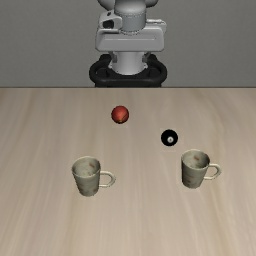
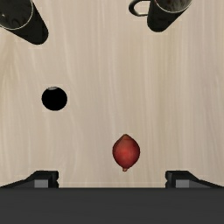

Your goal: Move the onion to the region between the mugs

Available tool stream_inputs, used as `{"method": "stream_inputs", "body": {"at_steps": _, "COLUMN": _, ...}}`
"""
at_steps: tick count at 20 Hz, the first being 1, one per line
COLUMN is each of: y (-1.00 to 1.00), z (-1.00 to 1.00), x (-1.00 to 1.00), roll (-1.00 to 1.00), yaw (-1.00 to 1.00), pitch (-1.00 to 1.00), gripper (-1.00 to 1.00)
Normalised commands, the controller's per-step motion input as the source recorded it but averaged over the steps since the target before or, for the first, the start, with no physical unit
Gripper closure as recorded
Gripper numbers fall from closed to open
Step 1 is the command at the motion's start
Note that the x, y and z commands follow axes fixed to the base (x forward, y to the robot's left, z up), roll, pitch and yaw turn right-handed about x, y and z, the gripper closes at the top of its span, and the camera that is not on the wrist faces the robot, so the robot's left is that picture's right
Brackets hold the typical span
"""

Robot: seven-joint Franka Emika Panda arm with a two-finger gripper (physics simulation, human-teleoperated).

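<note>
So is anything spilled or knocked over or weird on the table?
Nothing is spilled or knocked over. One mug and the other mug stand upright and the onion lies on the table. Only the black ball near the onion looks odd: so flat and dark in the wrist view that it could pass for a hole.

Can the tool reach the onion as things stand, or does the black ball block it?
Probably yes: the onion lies just ahead of the open tool, with the black ball off to one side, well apart.
</note>
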Motion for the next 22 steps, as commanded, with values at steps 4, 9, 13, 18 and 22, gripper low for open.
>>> {"method": "stream_inputs", "body": {"at_steps": 4, "y": -0.50, "z": 0.00, "x": -0.50, "roll": 0.00, "yaw": 0.00, "pitch": 0.00, "gripper": -1.00}}
{"method": "stream_inputs", "body": {"at_steps": 9, "y": -0.20, "z": -0.40, "x": -0.40, "roll": 0.00, "yaw": 0.00, "pitch": 0.00, "gripper": -1.00}}
{"method": "stream_inputs", "body": {"at_steps": 13, "y": 0.00, "z": -1.00, "x": 0.00, "roll": 0.00, "yaw": 0.00, "pitch": 0.00, "gripper": -1.00}}
{"method": "stream_inputs", "body": {"at_steps": 18, "y": 0.00, "z": -1.00, "x": 0.00, "roll": 0.00, "yaw": 0.00, "pitch": 0.00, "gripper": -1.00}}
{"method": "stream_inputs", "body": {"at_steps": 22, "y": 0.00, "z": -1.00, "x": 0.00, "roll": 0.00, "yaw": 0.00, "pitch": 0.00, "gripper": -1.00}}
